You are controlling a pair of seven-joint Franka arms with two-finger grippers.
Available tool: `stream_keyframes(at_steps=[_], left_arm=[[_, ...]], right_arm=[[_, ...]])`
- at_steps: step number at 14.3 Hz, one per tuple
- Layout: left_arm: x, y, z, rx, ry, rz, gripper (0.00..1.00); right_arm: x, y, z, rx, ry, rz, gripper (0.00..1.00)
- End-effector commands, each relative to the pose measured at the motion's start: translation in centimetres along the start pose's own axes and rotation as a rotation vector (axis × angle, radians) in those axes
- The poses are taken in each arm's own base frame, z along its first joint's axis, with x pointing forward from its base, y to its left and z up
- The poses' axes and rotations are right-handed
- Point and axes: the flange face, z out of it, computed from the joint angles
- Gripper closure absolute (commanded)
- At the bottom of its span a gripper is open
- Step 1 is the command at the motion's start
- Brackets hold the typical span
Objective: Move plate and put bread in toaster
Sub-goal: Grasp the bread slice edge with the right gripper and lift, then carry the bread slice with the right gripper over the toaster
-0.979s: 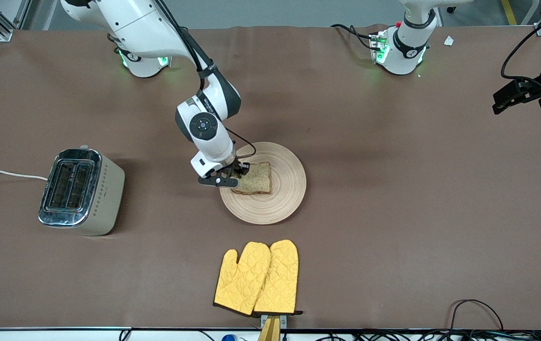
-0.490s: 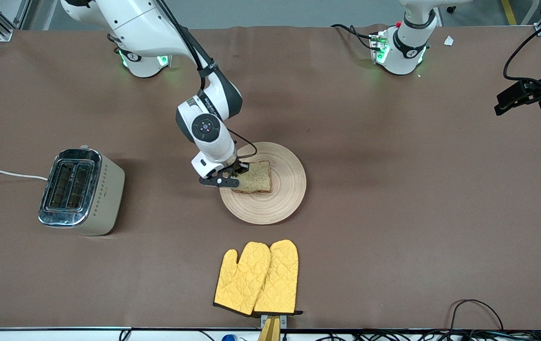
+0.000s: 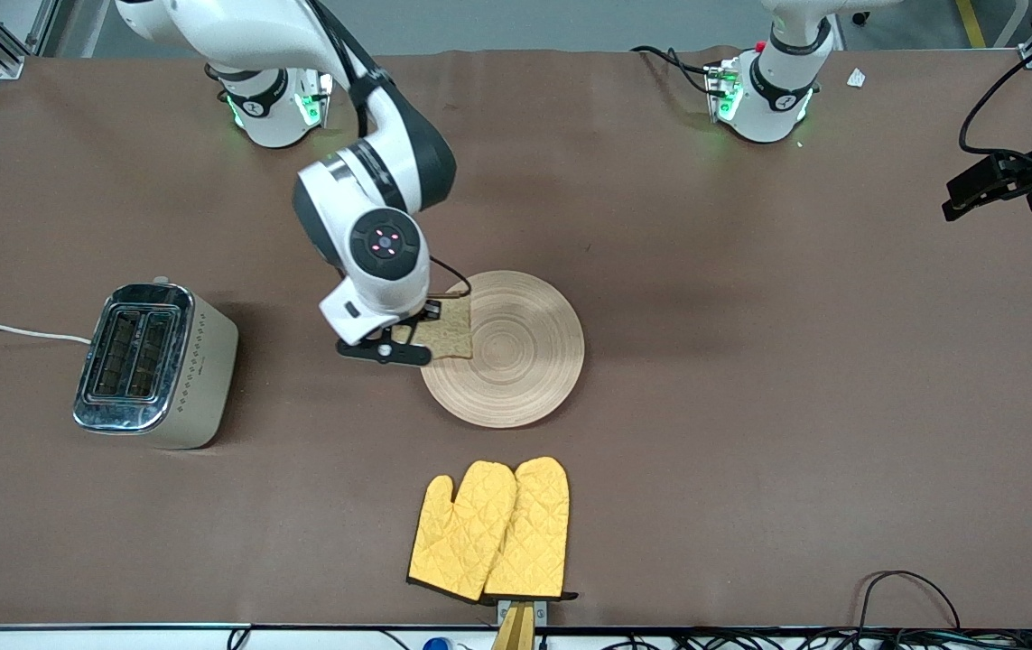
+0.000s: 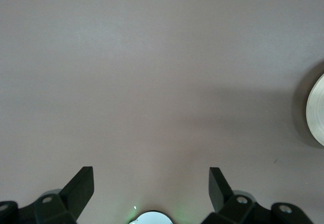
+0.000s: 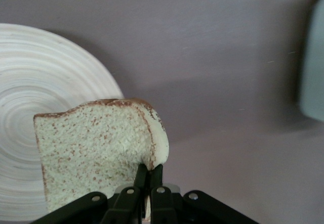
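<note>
- The right claw is clamped on the bread, pinching one edge of the slice between its fingers and holding it lifted over the rim of the plate at the toaster-facing side.
- The plate lies bare on the tabletop, directly under the held slice.
- The toaster stands toward the right arm's end of the tabletop, well apart from that claw.
- The left claw waits with fingers spread apart over bare tabletop, the plate far from it.
- Yellow oven mitts lie nearer the front camera than the plate.
</note>
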Motion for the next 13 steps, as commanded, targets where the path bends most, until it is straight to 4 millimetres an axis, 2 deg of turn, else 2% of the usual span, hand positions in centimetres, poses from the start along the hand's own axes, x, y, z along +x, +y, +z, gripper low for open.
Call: stream_keyframes(at_steps=[1,4,6,10,13], left_arm=[[-0.2,0.1,-0.1,-0.014,0.011,0.012,0.00],[-0.2,0.3,-0.1,-0.014,0.011,0.017,0.00],[-0.2,0.4,0.0,-0.014,0.009,0.020,0.00],[-0.1,0.6,0.2,-0.016,0.004,0.024,0.00],[-0.1,0.9,0.2,-0.016,0.003,0.030,0.00]], right_arm=[[0.0,5.0,-2.8,-0.132,0.023,-0.041,1.00],[0.7,11.1,-4.0,-0.288,-0.024,-0.093,1.00],[1.3,13.7,-4.1,-0.428,-0.024,-0.082,1.00],[1.9,16.0,-4.1,-0.634,-0.006,-0.025,1.00],[2.8,17.1,-2.7,-0.823,-0.008,0.004,1.00]])
